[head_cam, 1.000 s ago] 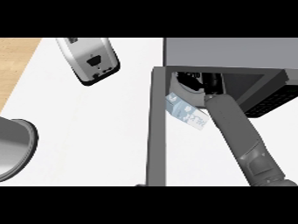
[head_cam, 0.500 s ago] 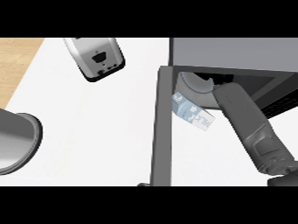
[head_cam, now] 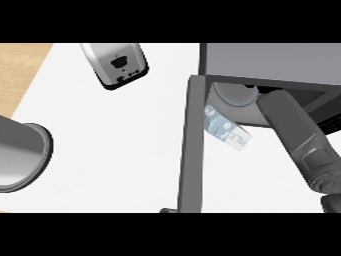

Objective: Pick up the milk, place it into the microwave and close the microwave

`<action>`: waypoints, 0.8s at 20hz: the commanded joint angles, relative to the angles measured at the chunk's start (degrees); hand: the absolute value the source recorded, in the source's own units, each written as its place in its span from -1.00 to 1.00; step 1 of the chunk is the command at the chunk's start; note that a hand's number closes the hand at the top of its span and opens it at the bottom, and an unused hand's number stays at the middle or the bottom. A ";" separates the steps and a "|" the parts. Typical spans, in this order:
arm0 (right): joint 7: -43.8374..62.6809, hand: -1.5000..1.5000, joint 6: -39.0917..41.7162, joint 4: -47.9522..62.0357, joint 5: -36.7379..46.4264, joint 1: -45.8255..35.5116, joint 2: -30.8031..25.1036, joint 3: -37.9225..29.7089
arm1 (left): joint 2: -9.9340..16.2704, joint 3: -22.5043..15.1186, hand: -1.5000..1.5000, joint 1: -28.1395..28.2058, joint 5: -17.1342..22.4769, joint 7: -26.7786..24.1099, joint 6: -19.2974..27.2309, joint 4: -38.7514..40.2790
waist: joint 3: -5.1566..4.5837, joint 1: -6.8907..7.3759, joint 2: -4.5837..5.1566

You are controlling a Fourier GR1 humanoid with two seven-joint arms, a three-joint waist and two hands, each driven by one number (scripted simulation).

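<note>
The milk (head_cam: 225,128), a small blue-and-white carton, lies on its side just right of the open microwave door (head_cam: 191,150), at the front of the microwave's (head_cam: 276,60) opening. My right forearm (head_cam: 298,135) reaches up from the lower right into the opening, passing right of the carton without touching it. The right hand is hidden under the microwave's top. A pale round turntable (head_cam: 230,96) shows inside, beside the forearm's end. My left hand does not show.
A silver toaster (head_cam: 115,65) stands at the back of the white counter (head_cam: 114,150). A large grey pot (head_cam: 10,155) stands upright at the left edge. The open door stands edge-on as a long grey bar down the middle.
My right forearm has gone deeper into the microwave, and the black hand seen earlier is now hidden. The milk lies in the same place by the door.
</note>
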 commanded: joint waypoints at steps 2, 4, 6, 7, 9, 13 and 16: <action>2.73 1.00 -4.32 4.06 1.49 -0.99 -2.98 0.17 | -1.05 -1.28 -1.00 -2.27 -3.22 0.19 1.67 2.22 | -0.66 0.16 0.89; 5.53 -1.00 -8.78 5.40 1.96 -1.19 -4.29 0.13 | 0.15 -0.64 -1.00 -2.35 -2.72 0.42 1.32 3.48 | -0.71 0.11 0.87; 13.38 -1.00 -14.32 9.64 3.85 1.07 -6.64 1.52 | -0.61 -0.54 -1.00 -1.47 -3.31 -0.05 0.83 1.49 | -0.97 0.45 1.45; 13.03 -1.00 -14.06 9.70 4.50 -0.95 -5.65 2.29 | -0.07 -0.41 -1.00 -1.24 -3.32 0.36 0.56 2.69 | -0.80 0.83 0.72; 6.57 -1.00 -8.01 5.47 3.85 -1.47 -3.91 2.00 | -0.34 -0.86 -1.00 -2.87 -5.65 0.17 1.59 3.09 | -0.52 0.15 0.76; 4.65 -1.00 -6.34 4.84 3.86 -2.02 -2.43 1.95 | 0.25 -1.95 -1.00 -4.10 -6.15 0.43 1.05 3.69 | -0.50 0.14 0.96; 2.56 -1.00 -3.50 4.00 3.18 -2.35 -1.84 1.33 | 0.62 -2.35 -1.00 -3.67 -6.61 0.09 -0.93 4.48 | -0.52 0.09 1.09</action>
